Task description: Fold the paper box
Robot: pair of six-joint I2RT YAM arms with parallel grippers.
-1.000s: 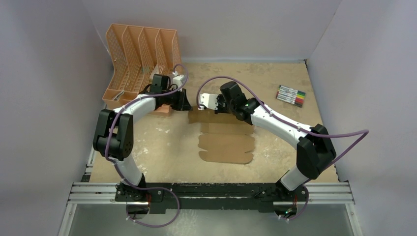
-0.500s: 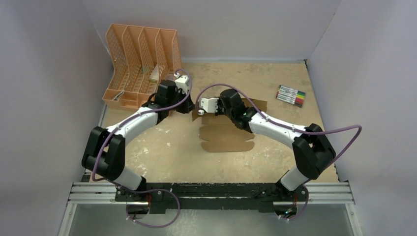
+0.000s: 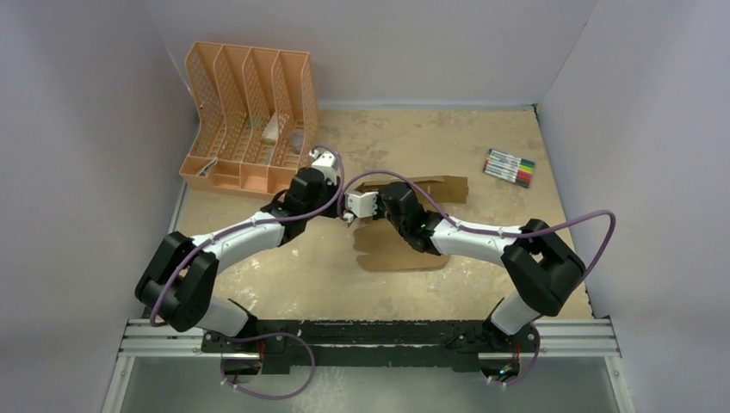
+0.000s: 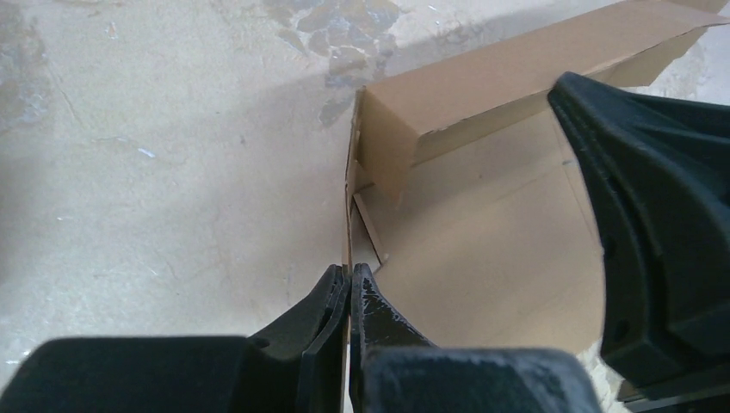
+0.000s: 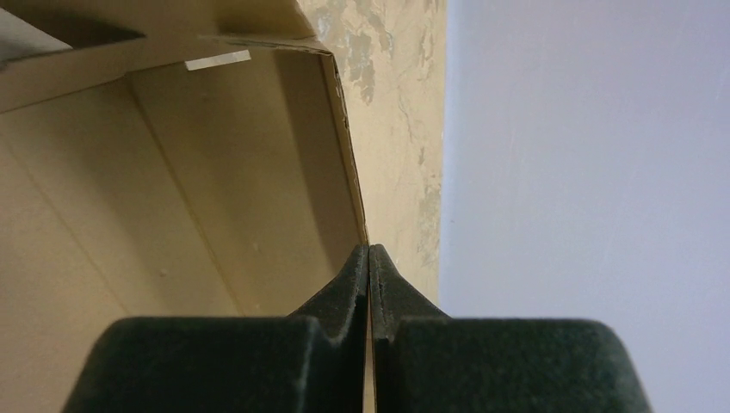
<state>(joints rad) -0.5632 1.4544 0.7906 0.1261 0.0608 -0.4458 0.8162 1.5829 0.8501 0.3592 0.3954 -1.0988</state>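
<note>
Nearest the arms, the box's (image 3: pixel 403 258) scalloped flap lies flat mid-table, its edge a little farther back than a second ago. Just beyond, the left gripper (image 4: pixel 350 277) has swung in from beside the organizer (image 3: pixel 245 103) and now pinches the box's upright left edge. The right gripper (image 5: pixel 369 256) is pressed tight on a side wall's rim. The far panel, flat a moment ago, now stands raised. The markers (image 3: pixel 510 168) haven't budged, far right.
</note>
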